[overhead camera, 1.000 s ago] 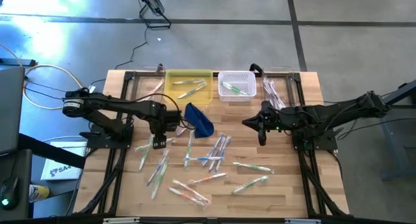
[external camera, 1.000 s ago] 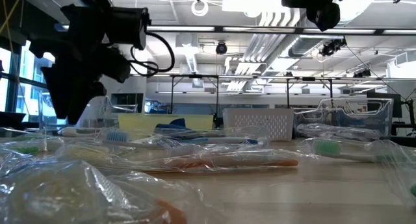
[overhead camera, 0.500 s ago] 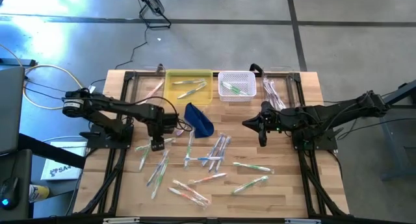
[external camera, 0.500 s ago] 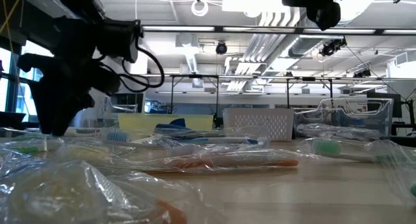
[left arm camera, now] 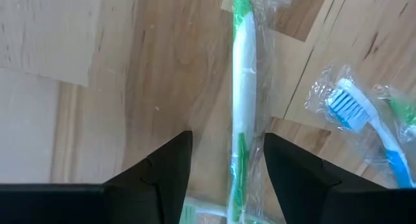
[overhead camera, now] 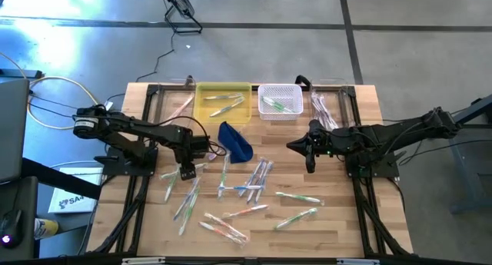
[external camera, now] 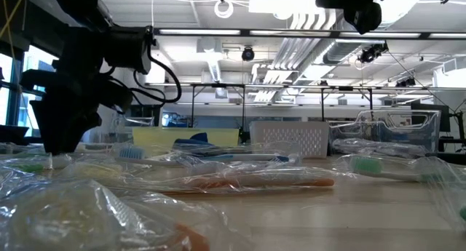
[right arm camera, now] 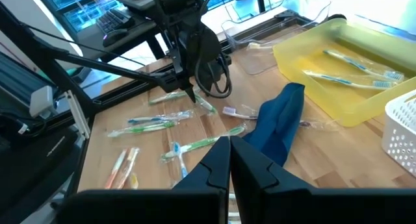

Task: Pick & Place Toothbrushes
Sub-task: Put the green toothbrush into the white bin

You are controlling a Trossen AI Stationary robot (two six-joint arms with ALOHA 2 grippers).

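Note:
Several wrapped toothbrushes (overhead camera: 246, 192) lie scattered flat on the wooden table. My left gripper (left arm camera: 227, 169) points down, open, low over one white-and-green toothbrush (left arm camera: 242, 113) at the table's left. Its fingers stand on either side of the handle and lie across it. In the high view this gripper (overhead camera: 185, 173) is left of the dark blue pouch (overhead camera: 235, 140). A blue-bristled toothbrush (left arm camera: 354, 113) lies just beside it. My right gripper (overhead camera: 309, 163) hangs shut above the table's right half, with nothing in it.
At the far edge stand a yellow tray (overhead camera: 223, 101) and a white basket (overhead camera: 280, 101), each with a few toothbrushes. Clear bins flank them (overhead camera: 327, 107). The pouch lies in front of the tray. Loose toothbrushes fill the table's middle and near part (external camera: 240, 182).
My left gripper has come down toward the table, over the white-and-green toothbrush, and has rolled a little about its own axis. It has stayed open. My right arm has kept still.

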